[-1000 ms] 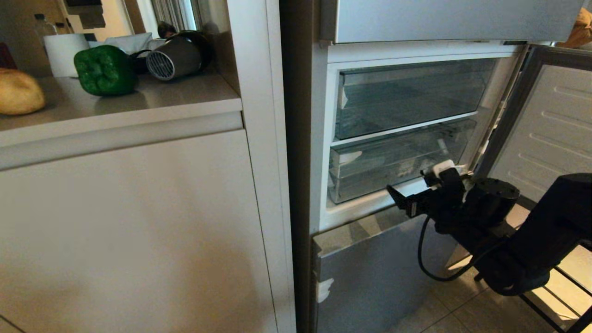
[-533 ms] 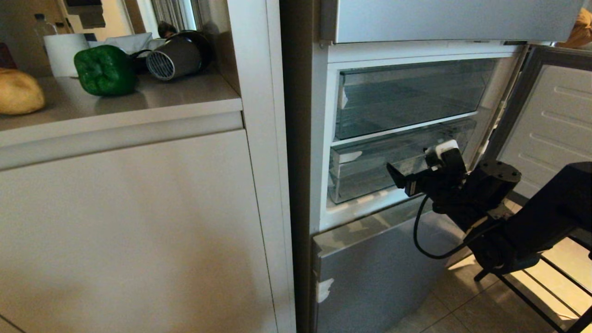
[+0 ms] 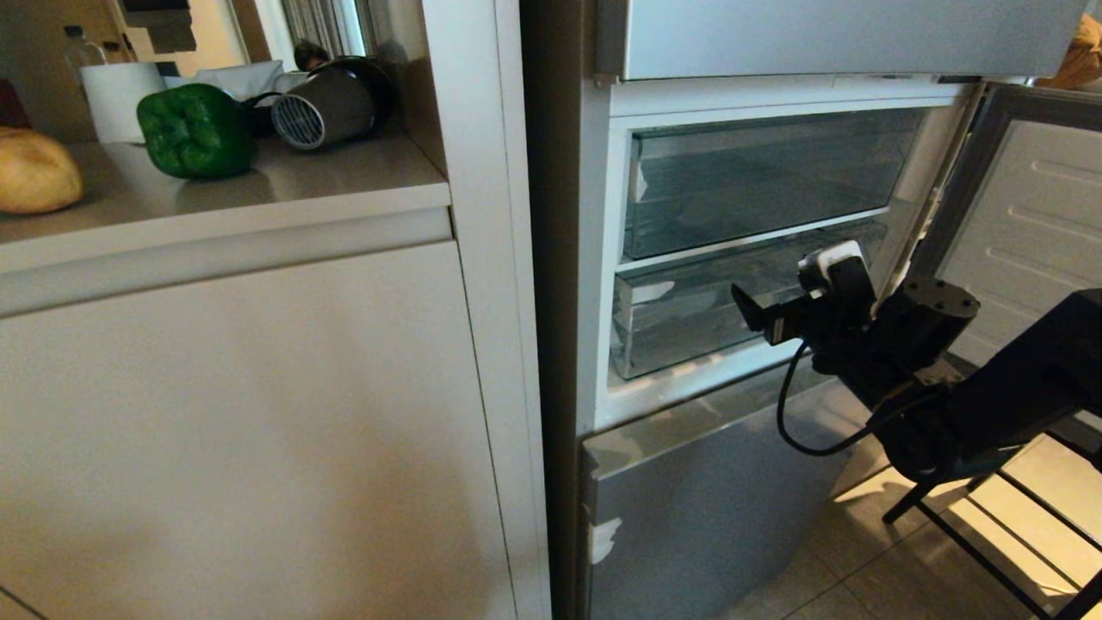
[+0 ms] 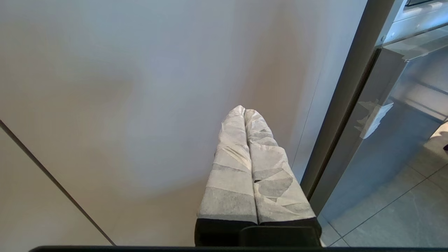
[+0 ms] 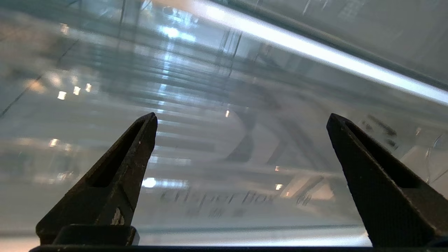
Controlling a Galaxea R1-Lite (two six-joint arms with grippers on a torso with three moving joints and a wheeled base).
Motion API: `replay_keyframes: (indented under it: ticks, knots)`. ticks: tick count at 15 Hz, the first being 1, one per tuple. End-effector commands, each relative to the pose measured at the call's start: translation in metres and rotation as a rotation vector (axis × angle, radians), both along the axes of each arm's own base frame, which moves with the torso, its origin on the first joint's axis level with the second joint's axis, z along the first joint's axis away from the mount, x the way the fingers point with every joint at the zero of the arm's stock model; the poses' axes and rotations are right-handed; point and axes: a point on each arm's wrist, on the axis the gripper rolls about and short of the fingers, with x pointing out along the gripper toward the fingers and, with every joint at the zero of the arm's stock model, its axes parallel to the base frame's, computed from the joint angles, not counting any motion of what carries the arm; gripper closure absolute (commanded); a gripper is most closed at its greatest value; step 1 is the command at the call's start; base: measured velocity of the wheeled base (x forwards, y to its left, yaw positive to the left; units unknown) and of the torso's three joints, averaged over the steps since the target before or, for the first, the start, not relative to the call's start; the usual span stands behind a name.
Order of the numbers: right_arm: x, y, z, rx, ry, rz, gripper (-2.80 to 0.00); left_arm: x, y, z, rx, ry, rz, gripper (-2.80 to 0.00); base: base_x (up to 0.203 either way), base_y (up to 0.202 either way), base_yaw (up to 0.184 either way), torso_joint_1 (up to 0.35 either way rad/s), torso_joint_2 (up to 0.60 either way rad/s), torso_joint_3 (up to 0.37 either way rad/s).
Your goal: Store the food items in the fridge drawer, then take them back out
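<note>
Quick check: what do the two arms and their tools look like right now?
Right arm: matte black, bulky cylindrical joints, a looping black cable, a white module on the wrist. Right tool: two black tapered wedge fingers. Left tool: fingers wrapped in grey-white tape over black bases.

Home kitchen: fridge [image 3: 775, 52], countertop [image 3: 284, 185]

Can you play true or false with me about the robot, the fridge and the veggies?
1. The green pepper sits on the counter. True.
2. The potato is inside the fridge drawer. False: it lies on the counter, left of the pepper.
3. The right tool is wide open in front of the clear drawer. True.
4. The right tool is holding the pepper. False: it holds nothing.
5. The left tool is open. False: its fingers are pressed together, facing a pale cabinet panel.
</note>
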Motion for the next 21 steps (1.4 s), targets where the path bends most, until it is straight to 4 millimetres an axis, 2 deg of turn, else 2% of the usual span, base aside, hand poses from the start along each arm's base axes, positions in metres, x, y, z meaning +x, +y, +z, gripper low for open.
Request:
replay_keyframes:
  ticks: [1, 5, 11, 17, 21]
  knots:
    - [0.004, -0.002, 0.004, 0.0, -0.022, -0.005, -2.8, 0.001, 0.0, -0.003, 0.0, 0.01, 0.0, 0.0, 0.0, 0.0, 0.0, 0.0, 0.0, 0.0]
    - [0.012, -0.006, 0.011, 0.0, -0.037, -0.018, -2.8, 0.001, 0.0, -0.003, 0.0, 0.01, 0.0, 0.0, 0.0, 0.0, 0.0, 0.0, 0.0, 0.0]
    - [0.012, -0.006, 0.015, 0.001, -0.046, -0.018, -2.8, 0.001, 0.0, -0.003, 0.0, 0.01, 0.0, 0.0, 0.0, 0.0, 0.0, 0.0, 0.0, 0.0]
    - [0.008, -0.006, 0.023, -0.008, -0.062, -0.021, -2.8, 0.001, 0.0, -0.003, 0.0, 0.01, 0.0, 0.0, 0.0, 0.0, 0.0, 0.0, 0.0, 0.0]
    - [-0.005, -0.008, 0.03, -0.031, -0.065, -0.028, -2.8, 0.001, 0.0, -0.003, 0.0, 0.01, 0.0, 0.0, 0.0, 0.0, 0.0, 0.0, 0.0, 0.0]
